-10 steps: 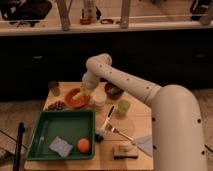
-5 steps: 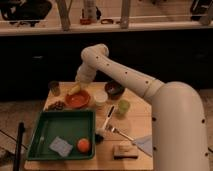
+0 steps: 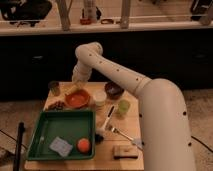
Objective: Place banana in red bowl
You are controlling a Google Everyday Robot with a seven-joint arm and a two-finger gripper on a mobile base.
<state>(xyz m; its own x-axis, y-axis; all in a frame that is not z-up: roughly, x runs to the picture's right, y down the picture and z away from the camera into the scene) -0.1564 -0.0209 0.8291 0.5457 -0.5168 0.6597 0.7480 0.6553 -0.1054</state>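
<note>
The red bowl [image 3: 78, 99] stands on the wooden table [image 3: 125, 137], behind the green tray. The yellow banana [image 3: 73, 90] hangs in my gripper, above the bowl's far left rim. My gripper [image 3: 76, 81] hangs from the white arm above the bowl's back edge.
A green tray [image 3: 50, 131] at the front left holds an orange fruit [image 3: 83, 145] and a blue sponge [image 3: 61, 146]. A dark cup [image 3: 54, 88], white cup [image 3: 100, 97], maroon bowl [image 3: 114, 90], green cup [image 3: 123, 107], fork [image 3: 118, 131] and snack bar [image 3: 125, 151] surround the bowl.
The arm has swung left and risen. The gripper went from low beside the white cup to above the bowl's far left rim. The banana now shows above that rim.
</note>
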